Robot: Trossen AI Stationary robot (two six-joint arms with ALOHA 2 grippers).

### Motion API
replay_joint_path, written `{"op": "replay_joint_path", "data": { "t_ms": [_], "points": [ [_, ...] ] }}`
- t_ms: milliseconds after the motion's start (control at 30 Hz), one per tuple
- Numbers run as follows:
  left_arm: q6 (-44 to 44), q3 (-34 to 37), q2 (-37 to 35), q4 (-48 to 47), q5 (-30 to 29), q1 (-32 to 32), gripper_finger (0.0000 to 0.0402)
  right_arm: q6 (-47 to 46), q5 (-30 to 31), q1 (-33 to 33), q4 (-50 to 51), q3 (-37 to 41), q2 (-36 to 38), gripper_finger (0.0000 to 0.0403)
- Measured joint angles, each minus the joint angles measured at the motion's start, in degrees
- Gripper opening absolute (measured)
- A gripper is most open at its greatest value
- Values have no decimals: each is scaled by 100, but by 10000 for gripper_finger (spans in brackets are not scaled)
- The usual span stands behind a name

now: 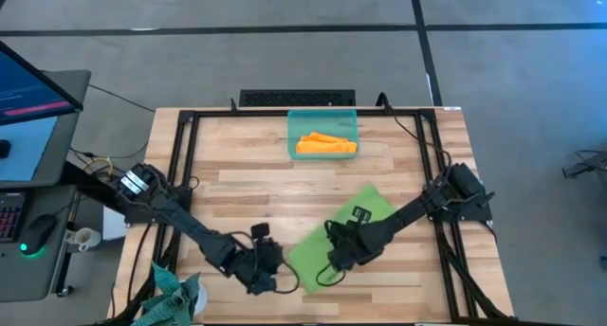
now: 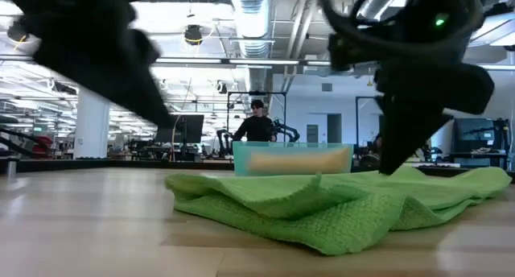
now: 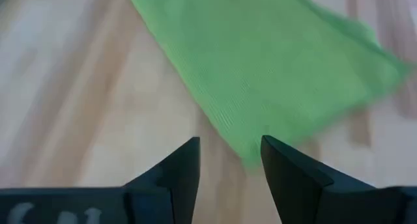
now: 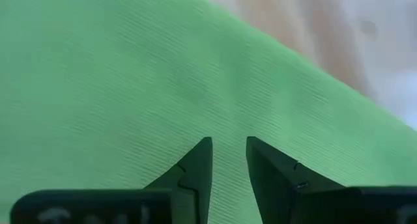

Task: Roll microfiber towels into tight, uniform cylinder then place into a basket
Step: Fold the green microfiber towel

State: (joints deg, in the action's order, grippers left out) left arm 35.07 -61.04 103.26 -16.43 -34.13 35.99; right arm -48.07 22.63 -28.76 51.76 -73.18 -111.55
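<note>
Lying flat, the green towel (image 1: 327, 241) shows no readable label.

Orange items (image 1: 326, 145) in basket (image 1: 322, 117), flat towel (image 1: 334, 237) on table (image 1: 247, 184) before it

High: I look straight down on the green towel (image 1: 337, 233).
Low: I'm level, close before it.
Wrists: I'm just above it.
Shared: that towel.
</note>
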Motion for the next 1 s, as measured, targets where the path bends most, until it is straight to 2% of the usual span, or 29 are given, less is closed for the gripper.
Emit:
{"op": "replay_joint_path", "data": {
  "t_ms": [100,333,467,600,767,900,1000],
  "points": [
    [-593,57,0,523,82,-325,155,-397,231,-185,547,-52,-9,118],
    [-1611,158,0,1695,824,-893,155,-1380,516,-602,1854,-66,0,118],
    [-1880,160,0,1740,1341,-1098,155,-1926,620,-636,2632,20,2,118],
    [-2233,160,0,1877,1756,-1300,155,-1992,639,-550,3024,223,75,118],
    [-2656,-41,-11,1971,2223,-1615,155,-2113,848,-393,3053,732,797,118],
    [-2859,-390,-22,1793,2527,-1839,155,-2438,1269,-358,2846,1301,1829,118],
    [-2865,-664,-24,1481,2585,-1960,155,-2815,1372,-386,2204,1899,2750,118]
  ]
}}
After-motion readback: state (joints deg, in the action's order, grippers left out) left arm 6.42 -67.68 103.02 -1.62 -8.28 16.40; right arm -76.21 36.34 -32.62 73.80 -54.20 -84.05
